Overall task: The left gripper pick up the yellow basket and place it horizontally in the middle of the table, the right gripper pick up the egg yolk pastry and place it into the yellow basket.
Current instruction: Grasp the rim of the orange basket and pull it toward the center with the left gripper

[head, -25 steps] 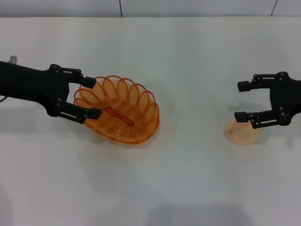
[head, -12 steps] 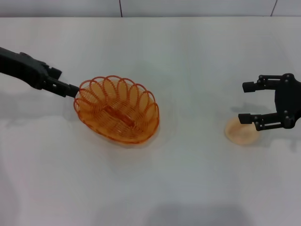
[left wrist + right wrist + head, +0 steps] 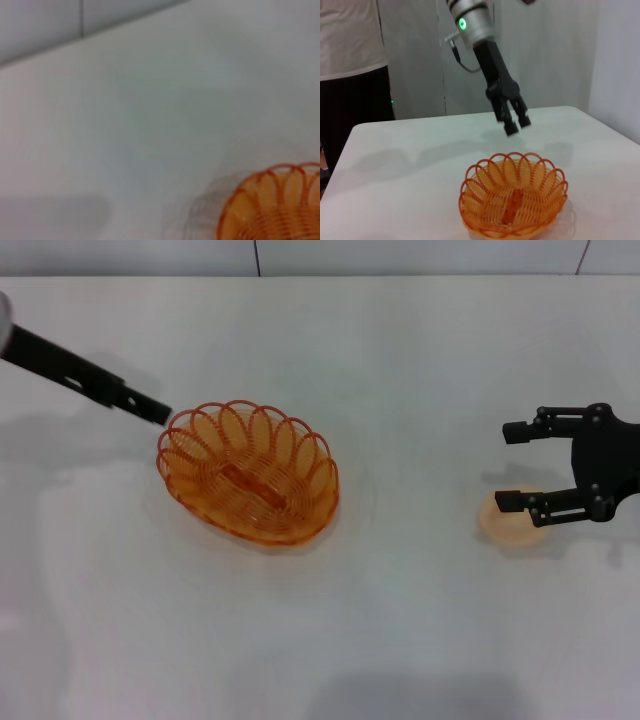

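Observation:
The yellow basket (image 3: 250, 472) stands upright on the white table (image 3: 400, 360), left of the middle; it also shows in the left wrist view (image 3: 280, 210) and the right wrist view (image 3: 512, 200). My left gripper (image 3: 160, 412) is lifted off the table beside the basket's far-left rim, apart from it. In the right wrist view the left gripper (image 3: 515, 122) hangs above the basket, fingers a little apart and empty. The egg yolk pastry (image 3: 512, 525) lies on the table at the right. My right gripper (image 3: 512, 466) is open over it, one finger across its top.
A person in a white shirt and dark trousers (image 3: 350, 60) stands beyond the table's far end. The table's back edge (image 3: 320, 277) meets a grey wall.
My left gripper has drawn back from the basket's rim to the left. My right gripper has shifted a little toward the pastry. The basket has stayed put.

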`<state>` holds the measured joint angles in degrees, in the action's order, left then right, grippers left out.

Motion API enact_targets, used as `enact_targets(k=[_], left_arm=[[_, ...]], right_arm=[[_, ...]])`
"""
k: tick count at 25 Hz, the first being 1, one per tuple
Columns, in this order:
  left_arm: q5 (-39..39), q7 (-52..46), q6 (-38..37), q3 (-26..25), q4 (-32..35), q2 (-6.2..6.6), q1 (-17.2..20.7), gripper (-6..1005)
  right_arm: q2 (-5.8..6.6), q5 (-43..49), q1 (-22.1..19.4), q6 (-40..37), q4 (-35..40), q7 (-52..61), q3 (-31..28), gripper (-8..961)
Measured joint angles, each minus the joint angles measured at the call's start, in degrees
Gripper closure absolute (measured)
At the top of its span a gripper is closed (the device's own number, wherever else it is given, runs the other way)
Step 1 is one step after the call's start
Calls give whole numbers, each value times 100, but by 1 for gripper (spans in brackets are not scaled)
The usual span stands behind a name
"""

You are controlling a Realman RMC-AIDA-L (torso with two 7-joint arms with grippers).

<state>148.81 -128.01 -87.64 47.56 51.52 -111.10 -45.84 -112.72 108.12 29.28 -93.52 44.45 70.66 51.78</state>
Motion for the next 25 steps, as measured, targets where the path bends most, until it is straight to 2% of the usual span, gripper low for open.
enact_targets(k=[4,5,9,18,25], left_arm=[[16,13,311,293,-422,-69,-65,226],[18,1,509,439,-549,-167,-86,228],[28,-1,699,531,-611,-291,-62,236],[26,7,967,561,-721,-377,-44,252],[5,16,1144,562,-802,-385,-23,265]], right_arm=[[-37,13,6,1,2,-51,8,156],[-40,15,6,3,3,-59,8,156],[-40,17,-6,5,-18,-114,8,156],[-39,17,-80,9,-60,-132,8,157],[-39,15,-101,9,-61,-194,3,157]])
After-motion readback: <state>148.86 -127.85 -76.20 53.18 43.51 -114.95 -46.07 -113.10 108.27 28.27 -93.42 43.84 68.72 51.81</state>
